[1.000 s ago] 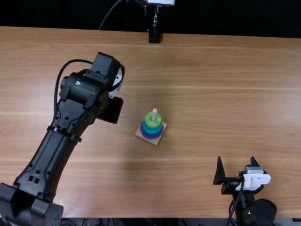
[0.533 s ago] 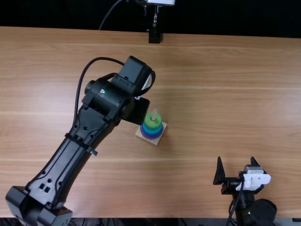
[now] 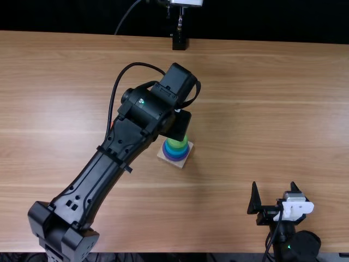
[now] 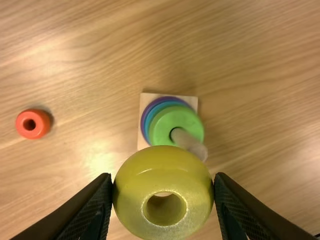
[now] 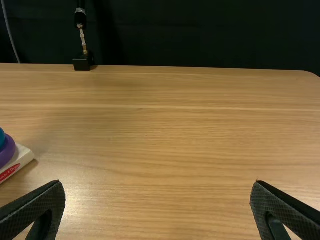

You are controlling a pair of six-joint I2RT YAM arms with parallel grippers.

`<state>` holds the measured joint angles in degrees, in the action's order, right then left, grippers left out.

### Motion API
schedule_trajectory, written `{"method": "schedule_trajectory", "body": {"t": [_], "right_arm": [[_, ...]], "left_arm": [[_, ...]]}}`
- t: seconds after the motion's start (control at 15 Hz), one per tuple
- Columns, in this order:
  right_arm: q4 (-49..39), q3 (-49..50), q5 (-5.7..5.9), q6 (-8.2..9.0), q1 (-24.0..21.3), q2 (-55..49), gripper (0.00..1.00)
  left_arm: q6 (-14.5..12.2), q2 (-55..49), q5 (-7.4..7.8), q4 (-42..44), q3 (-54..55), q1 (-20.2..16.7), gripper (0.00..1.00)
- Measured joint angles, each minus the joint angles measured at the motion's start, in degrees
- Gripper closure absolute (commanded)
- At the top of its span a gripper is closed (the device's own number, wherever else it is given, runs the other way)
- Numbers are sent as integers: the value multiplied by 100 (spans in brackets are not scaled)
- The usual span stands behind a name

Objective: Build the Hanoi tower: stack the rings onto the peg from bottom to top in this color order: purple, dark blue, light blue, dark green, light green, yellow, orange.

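Two arms, each with one hand, are at one light brown wooden worktop (image 3: 262,109). The left arm (image 3: 92,185) comes in from the near left and reaches to the middle, its left hand (image 3: 177,125) over the far side of the one peg stand. That hand is clamped on one yellow ring (image 4: 163,172), one finger against each side of the ring's outer wall. The ring is near the peg (image 4: 192,144); in the left wrist view its hole partly faces the camera, with a bit of worktop seen through it.

The stand has one square pale wooden base (image 3: 180,165), set slightly left of the middle of the worktop and turned at an angle to its edges. One peg rises from it, with rings of at least three colours around it: purple (image 3: 173,158) lowest, blue above that, and green (image 4: 162,129) on top. The bands overlap, so the exact count of rings on the peg cannot be told. The peg's pale top stands clear above the green.

One orange ring (image 4: 43,120) lies flat on the worktop, hole up, left of the stand and well apart from it. That makes two rings off the peg.

The right hand (image 3: 274,185) is at the near right of the worktop, its two fingers spread wide with nothing between them. At the far edge stands one small black block (image 3: 179,42) with one thin upright fitting on it, in front of a black backdrop (image 3: 262,19).
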<state>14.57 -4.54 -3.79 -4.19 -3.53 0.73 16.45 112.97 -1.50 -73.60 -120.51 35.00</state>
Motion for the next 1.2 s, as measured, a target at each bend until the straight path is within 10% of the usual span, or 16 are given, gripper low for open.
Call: {"method": "schedule_trajectory", "body": {"t": [1.2], "right_arm": [[2, 2, -2, 2, 0, 0, 0]], "left_arm": [[48, 422, 68, 55, -2, 177, 100]]}}
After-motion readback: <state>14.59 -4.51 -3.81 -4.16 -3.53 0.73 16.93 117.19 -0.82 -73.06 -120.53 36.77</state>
